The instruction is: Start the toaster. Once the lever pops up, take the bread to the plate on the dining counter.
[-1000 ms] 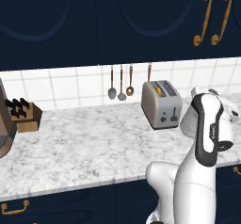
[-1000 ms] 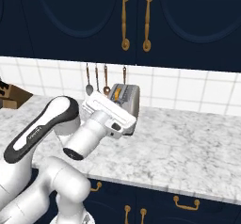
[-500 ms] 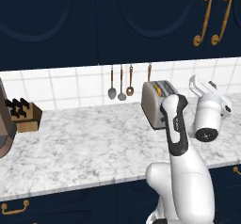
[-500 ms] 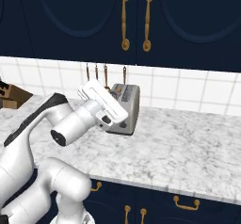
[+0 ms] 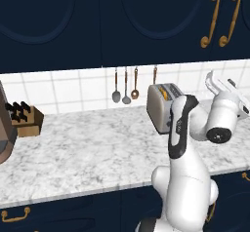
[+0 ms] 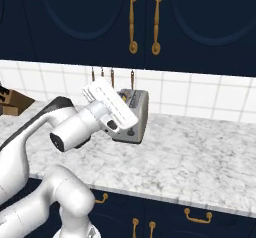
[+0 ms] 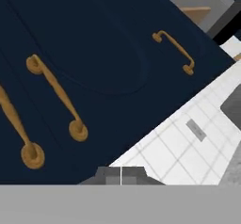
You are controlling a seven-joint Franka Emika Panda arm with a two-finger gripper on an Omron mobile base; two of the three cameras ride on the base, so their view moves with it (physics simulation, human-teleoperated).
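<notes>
The silver-grey toaster [image 5: 162, 108] stands at the back of the marble counter against the tiled wall, with tan bread [image 5: 166, 93] showing in its top slot. From the right base view the toaster [image 6: 134, 117] sits just behind my white hand [image 6: 110, 104]. That hand [image 5: 222, 87] is raised to the right of the toaster, apart from it, and points up at the wall. My gripper [image 7: 121, 175] is shut with nothing in it, facing navy cabinet doors and white tiles. The plate and the dining counter are out of view.
A wooden knife block [image 5: 27, 118] stands at the far left of the marble counter [image 5: 97, 148]. Spoons and ladles [image 5: 125, 87] hang on the tiles left of the toaster. Navy upper cabinets with gold handles [image 6: 145, 19] overhang the counter. Drawers with gold pulls [image 6: 197, 216] run below.
The forearm has swung left, in front of the toaster, while the hand rose a little and tipped upward beside it. The gripper stayed shut. The toaster has not moved.
</notes>
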